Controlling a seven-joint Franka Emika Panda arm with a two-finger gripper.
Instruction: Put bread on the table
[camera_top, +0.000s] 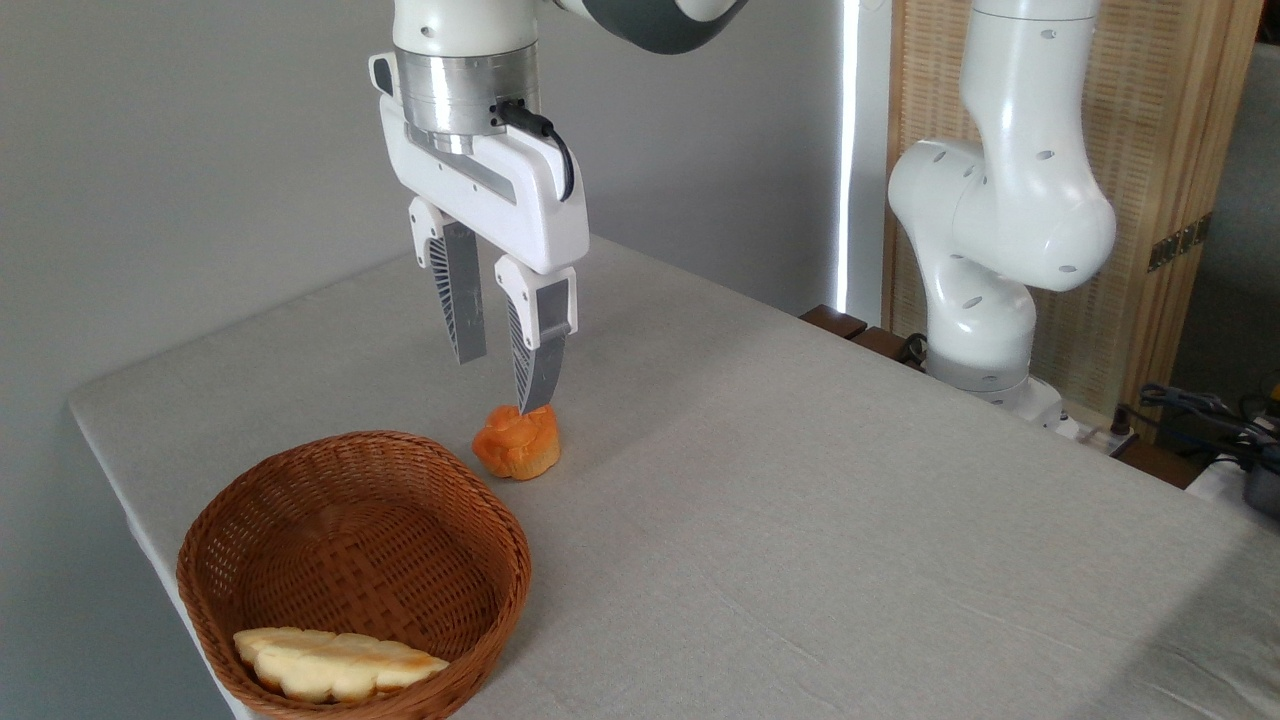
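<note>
Bread (335, 664) — pale-yellow braided loaf, bumpy, lightly browned, lying inside the woven brown wicker basket (300, 490) at its near wall. Table (800, 520) — flat, grey-beige cloth, faintly creased. Muffin (517, 442) — small, orange, ridged, just behind the basket. Gripper (503, 383) — white body, ribbed grey fingers (458, 300) pointing down, parted and empty, above the muffin
</note>
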